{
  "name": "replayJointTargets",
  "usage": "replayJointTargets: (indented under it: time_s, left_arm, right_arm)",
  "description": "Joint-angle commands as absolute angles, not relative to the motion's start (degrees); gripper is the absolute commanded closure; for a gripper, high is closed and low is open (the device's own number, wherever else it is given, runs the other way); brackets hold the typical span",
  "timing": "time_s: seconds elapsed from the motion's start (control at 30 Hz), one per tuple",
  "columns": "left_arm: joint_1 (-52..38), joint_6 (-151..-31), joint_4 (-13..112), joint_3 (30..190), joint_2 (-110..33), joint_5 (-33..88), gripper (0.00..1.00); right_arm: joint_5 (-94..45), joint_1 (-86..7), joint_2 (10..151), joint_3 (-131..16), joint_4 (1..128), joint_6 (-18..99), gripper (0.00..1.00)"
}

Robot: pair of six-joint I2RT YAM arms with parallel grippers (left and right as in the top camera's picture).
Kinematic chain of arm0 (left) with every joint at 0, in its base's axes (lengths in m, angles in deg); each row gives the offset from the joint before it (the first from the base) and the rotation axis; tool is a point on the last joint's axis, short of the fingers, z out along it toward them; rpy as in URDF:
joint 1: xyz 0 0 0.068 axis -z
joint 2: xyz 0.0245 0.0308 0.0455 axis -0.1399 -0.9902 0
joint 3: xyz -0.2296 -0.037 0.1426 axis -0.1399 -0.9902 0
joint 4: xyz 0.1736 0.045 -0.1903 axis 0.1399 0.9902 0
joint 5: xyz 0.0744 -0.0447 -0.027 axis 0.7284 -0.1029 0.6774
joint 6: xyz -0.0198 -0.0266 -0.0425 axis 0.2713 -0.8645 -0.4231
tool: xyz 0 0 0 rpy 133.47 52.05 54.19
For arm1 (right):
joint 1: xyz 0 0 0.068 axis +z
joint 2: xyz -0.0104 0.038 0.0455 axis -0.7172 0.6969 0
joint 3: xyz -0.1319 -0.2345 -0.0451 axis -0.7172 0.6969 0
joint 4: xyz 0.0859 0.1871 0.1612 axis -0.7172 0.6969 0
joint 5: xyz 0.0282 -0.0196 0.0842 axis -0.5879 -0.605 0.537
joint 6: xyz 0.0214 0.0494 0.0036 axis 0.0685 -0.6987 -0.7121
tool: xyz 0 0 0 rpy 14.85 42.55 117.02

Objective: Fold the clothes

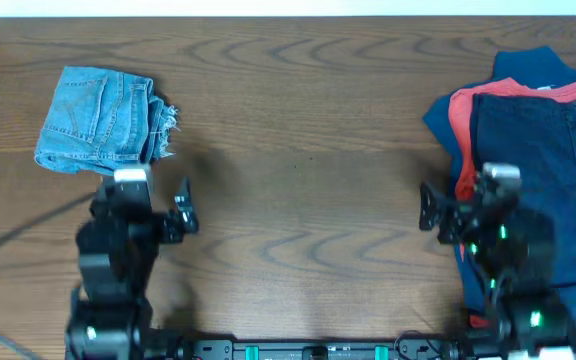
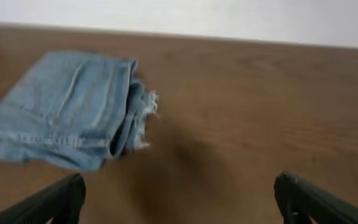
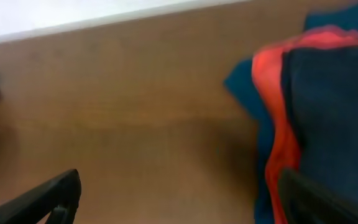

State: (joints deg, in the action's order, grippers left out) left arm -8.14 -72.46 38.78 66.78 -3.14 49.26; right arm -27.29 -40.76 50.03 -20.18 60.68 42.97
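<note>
Overhead | frayed denim shorts folded | navy shorts atop coral garment

Overhead looks straight down on the table; both wrist views skim it low.

Wooden table bears denim shorts and stacked garments.

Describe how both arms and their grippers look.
Both the left arm and right arm are black, with a pale grey block at the wrist and small green lights on the right one. A dark cable loops beside the left. The left gripper and right gripper each have two dark, tapered fingers.
</note>
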Motion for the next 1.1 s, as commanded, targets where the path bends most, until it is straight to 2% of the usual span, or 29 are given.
replayJointTargets:
  time_s: [0.0, 0.2, 0.33, 0.4, 0.5, 0.67, 0.83, 0.93, 1.07]
  left_arm:
    - [-7.86, -76.00, 43.57, 76.49, -12.38, 47.41, 0.02]
    - [-7.86, -76.46, 56.20, 90.78, -26.37, 42.42, 0.02]
    - [-7.86, -76.28, 62.87, 97.14, -32.73, 42.44, 0.02]
    - [-7.86, -74.05, 63.37, 97.66, -33.67, 42.44, 0.02]
    - [-7.86, -71.91, 62.85, 97.66, -33.67, 42.20, 0.02]
    - [-7.86, -72.20, 62.76, 97.66, -33.47, 41.83, 0.02]
    - [-7.86, -71.89, 62.76, 97.66, -33.54, 41.81, 0.02]
    - [-7.86, -71.96, 62.94, 97.66, -33.54, 41.81, 0.02]
    - [-7.86, -72.33, 63.13, 97.66, -33.54, 41.81, 0.02]
  right_arm:
    - [-25.92, -41.81, 61.33, -30.65, 66.39, 43.78, 0.01]
    - [-25.11, -42.66, 82.59, -50.54, 82.87, 43.78, 0.01]
    - [-22.00, -43.69, 93.65, -61.55, 88.99, 44.42, 0.01]
    - [-18.38, -43.67, 96.71, -64.24, 88.70, 49.97, 0.01]
    - [-20.45, -43.86, 99.53, -66.21, 87.31, 51.06, 0.01]
    - [-37.35, -47.40, 104.54, -69.77, 87.20, 42.01, 0.01]
    - [-38.55, -53.72, 111.55, -70.23, 80.81, 39.61, 0.01]
    - [-38.09, -56.45, 116.23, -70.23, 76.44, 38.45, 0.04]
    - [-38.18, -57.52, 122.18, -70.23, 72.49, 38.36, 0.16]
